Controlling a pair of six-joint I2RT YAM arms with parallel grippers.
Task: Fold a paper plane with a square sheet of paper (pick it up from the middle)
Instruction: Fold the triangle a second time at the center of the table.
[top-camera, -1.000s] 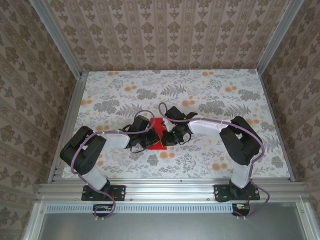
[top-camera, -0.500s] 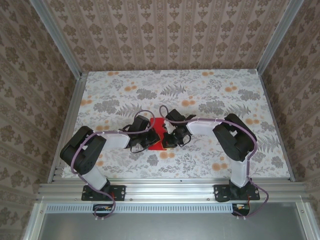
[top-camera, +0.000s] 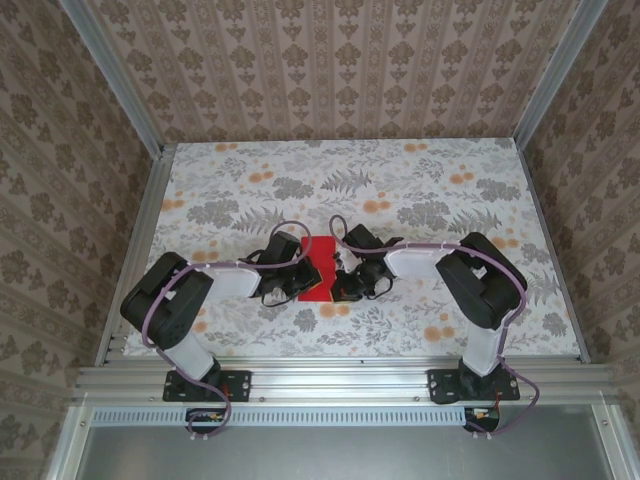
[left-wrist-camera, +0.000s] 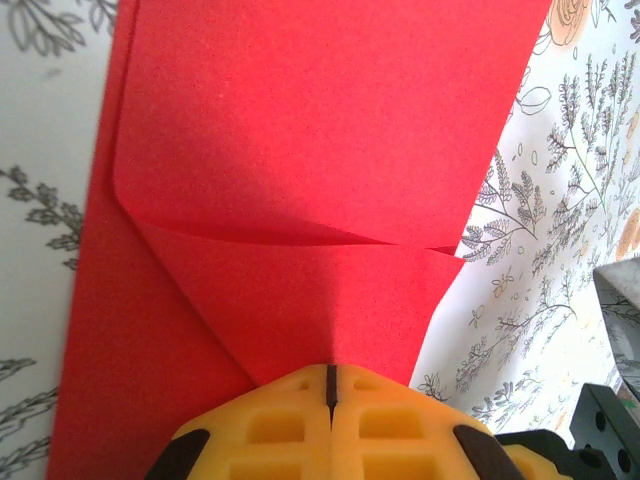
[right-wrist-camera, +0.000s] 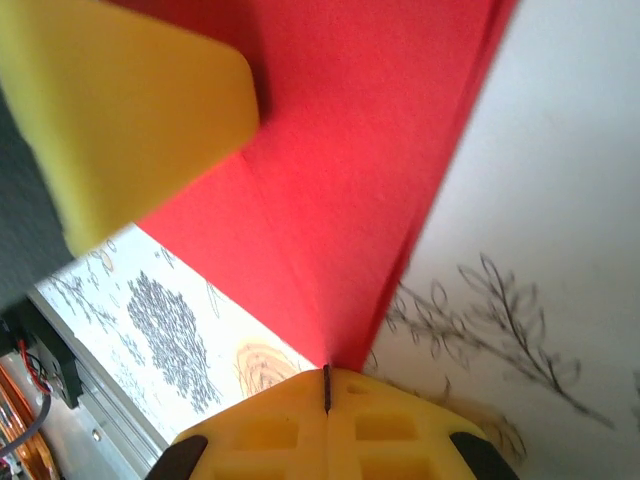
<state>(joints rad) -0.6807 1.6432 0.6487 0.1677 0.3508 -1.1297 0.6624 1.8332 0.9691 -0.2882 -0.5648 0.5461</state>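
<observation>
The square sheet of paper (top-camera: 318, 250) is bright red and lies partly folded on the floral table between both grippers. In the left wrist view the sheet (left-wrist-camera: 300, 150) shows a folded flap with a curved edge and a centre crease. My left gripper (left-wrist-camera: 330, 372) is shut on its near edge at that crease. My right gripper (right-wrist-camera: 326, 375) is shut on a pointed corner of the sheet (right-wrist-camera: 350, 200), which rises off the table there. One yellow finger (right-wrist-camera: 120, 110) of the left gripper rests against the paper's far side. In the top view the left gripper (top-camera: 303, 283) and right gripper (top-camera: 337, 288) nearly meet. A dart-shaped paper plane is out of view.
The floral tablecloth (top-camera: 420, 190) spreads behind and to both sides of the arms. Patterned walls and aluminium rails (top-camera: 140, 230) close in the table on three sides. The arm bases stand at the near rail (top-camera: 330, 378).
The right arm has drawn its wrist back to the right and nearer, uncovering more of the red sheet in the top view. The left arm has stayed put.
</observation>
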